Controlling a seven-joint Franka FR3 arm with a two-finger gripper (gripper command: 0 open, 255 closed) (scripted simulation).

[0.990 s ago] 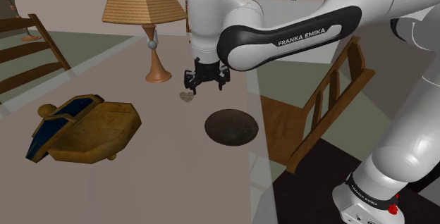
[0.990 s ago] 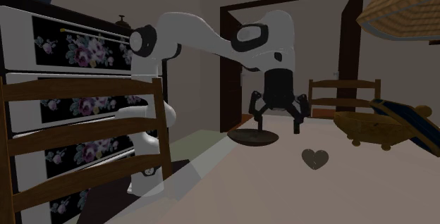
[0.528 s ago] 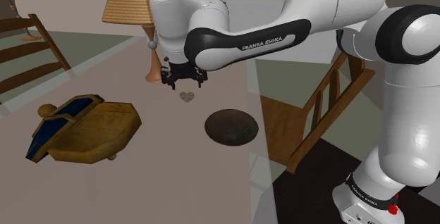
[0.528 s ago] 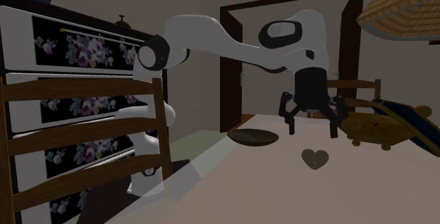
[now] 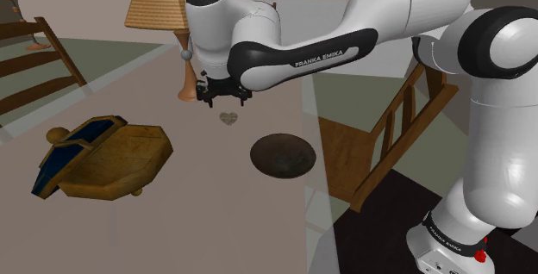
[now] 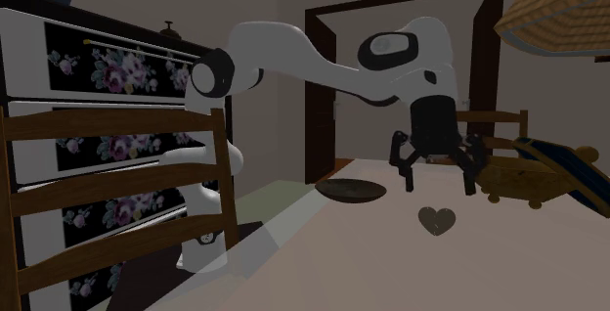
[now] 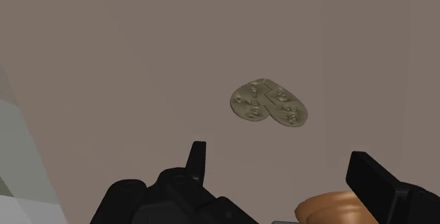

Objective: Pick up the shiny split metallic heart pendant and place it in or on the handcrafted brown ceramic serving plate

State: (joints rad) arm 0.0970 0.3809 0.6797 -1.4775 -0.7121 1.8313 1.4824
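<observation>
Brass-toned heart pendant [image 5: 228, 117] lies flat on the beige table [image 5: 198, 221] beneath the gripper [image 5: 224, 98], whose fingers stand spread and empty. Near it are a dark plate [image 5: 282, 156] and, farther off, a lamp [image 5: 191, 78]. At the shoulder view's left is a wooden chest [image 5: 112, 156]. A floral dresser [image 6: 108, 74] stands behind the arm.

a lived-in home, by the look of it: a table lamp [image 5: 168, 5] with a woven shade, a floral-fronted dresser [image 6: 108, 74], ladder-back wooden chairs [image 6: 117, 190] and a dark-framed doorway [image 6: 315, 94].

The heart pendant [image 7: 269, 103] was dull olive-gold with raised markings. The plate [image 5: 282, 156] was mottled dark brown, the gripper [image 7: 279, 153] black, and the table [image 5: 215, 212] grey-brown. The dresser [image 6: 108, 69] was white, with purple flowers on black panels.
</observation>
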